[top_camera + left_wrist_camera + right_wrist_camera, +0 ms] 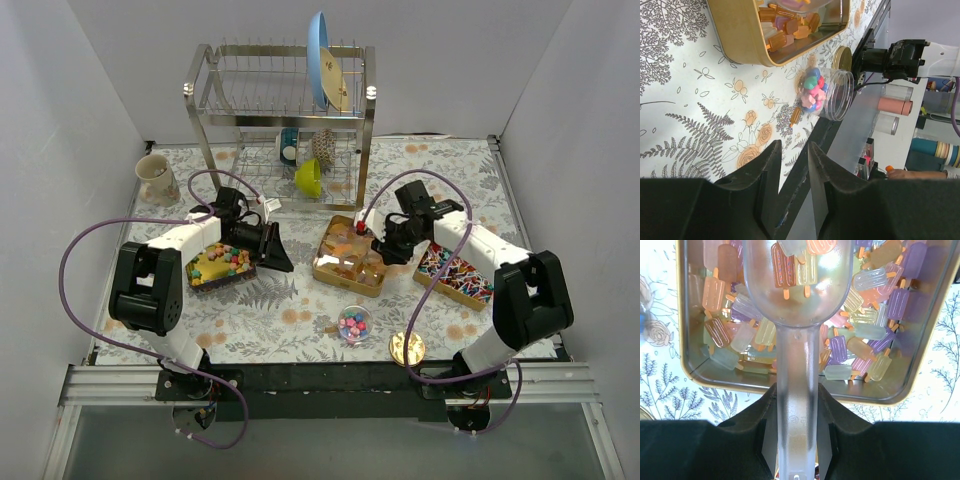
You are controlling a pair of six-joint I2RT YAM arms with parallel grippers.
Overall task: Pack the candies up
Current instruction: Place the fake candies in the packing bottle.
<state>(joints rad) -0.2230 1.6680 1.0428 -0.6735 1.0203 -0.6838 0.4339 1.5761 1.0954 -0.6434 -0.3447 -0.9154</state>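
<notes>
A gold tin [335, 270] at mid-table holds translucent popsicle-shaped candies [880, 295]. My right gripper [796, 395] is shut on the handle of a clear plastic scoop [797, 290], which hovers over the tin with a few candies in its bowl; the gripper also shows in the top view [385, 248]. A small clear jar [354, 323] lies near the front and holds multicoloured candies [812, 90]. My left gripper [794, 150] is slightly open and empty, low over the mat left of the tin [280, 255]. One loose candy [796, 116] lies beside the jar.
A tray of multicoloured candies [220, 265] sits under my left arm. A tray of red-white-blue wrapped candies [455, 272] sits at the right. A round gold lid [406, 348] lies at the front. At the back stand a dish rack [285, 100], a yellow-green bowl [308, 177] and a mug [157, 178].
</notes>
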